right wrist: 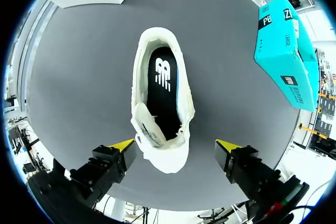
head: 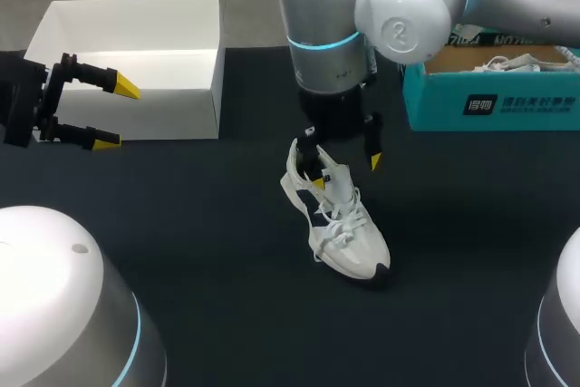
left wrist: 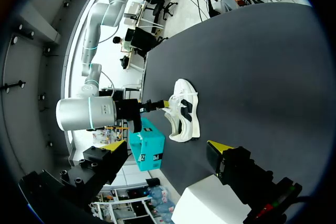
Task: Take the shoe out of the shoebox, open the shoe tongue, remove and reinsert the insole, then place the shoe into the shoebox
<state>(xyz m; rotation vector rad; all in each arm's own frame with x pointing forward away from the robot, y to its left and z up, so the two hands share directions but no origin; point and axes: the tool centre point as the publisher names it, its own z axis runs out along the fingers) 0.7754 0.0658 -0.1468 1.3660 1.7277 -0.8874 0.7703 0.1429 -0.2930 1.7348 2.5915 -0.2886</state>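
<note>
Right gripper (head: 346,171) and left gripper (head: 118,115) noted released; the shoe (head: 337,224), unbraced mid-tabletop, could be dragged or tipped once the insole (right wrist: 164,85) is pulled.

The right fingers (head: 373,149) hang spread, pointing straight down (the left fingers (head: 116,84), held level, gape too).

**Non-Task Items on the Worktop**

The dark worktop (head: 181,251) carries one teal cardboard box (head: 494,97) at its far right edge. The box is open at the top. White items (head: 521,62) lie inside and cannot be identified. Its front face bears a dark label.
</note>
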